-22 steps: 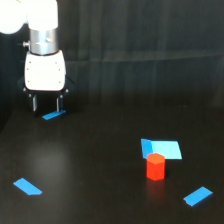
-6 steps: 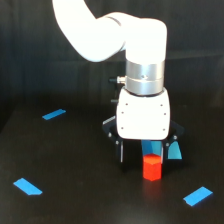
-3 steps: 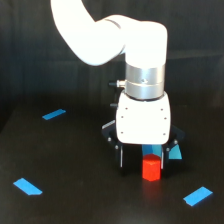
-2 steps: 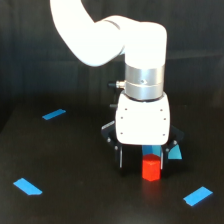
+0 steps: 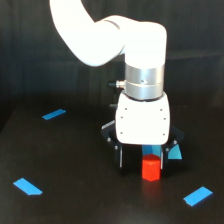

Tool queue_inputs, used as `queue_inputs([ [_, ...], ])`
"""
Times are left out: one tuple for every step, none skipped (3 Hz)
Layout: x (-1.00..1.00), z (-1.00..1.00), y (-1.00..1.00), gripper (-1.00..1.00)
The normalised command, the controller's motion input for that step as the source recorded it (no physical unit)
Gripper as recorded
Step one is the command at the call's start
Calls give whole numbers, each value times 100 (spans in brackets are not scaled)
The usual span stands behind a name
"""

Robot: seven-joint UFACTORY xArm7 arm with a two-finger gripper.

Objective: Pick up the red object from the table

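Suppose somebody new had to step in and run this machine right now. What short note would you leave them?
Gripper: down low at the table, open, fingers on either side of the red object; whether they touch it cannot be told.
Red object: upright on the table, between the fingers, toward the exterior view's right one.
Other things: flat blue pieces at the exterior view's left and lower left, lower right, and one partly hidden behind the gripper.
Done: gripper brought down around the block.
Left: close on the block and lift it clear of the table.
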Motion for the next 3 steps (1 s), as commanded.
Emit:
queue_inputs([
  [-17, -4, -9, 57],
  [-13, -3, 1, 26],
  [1, -21, -2, -17],
])
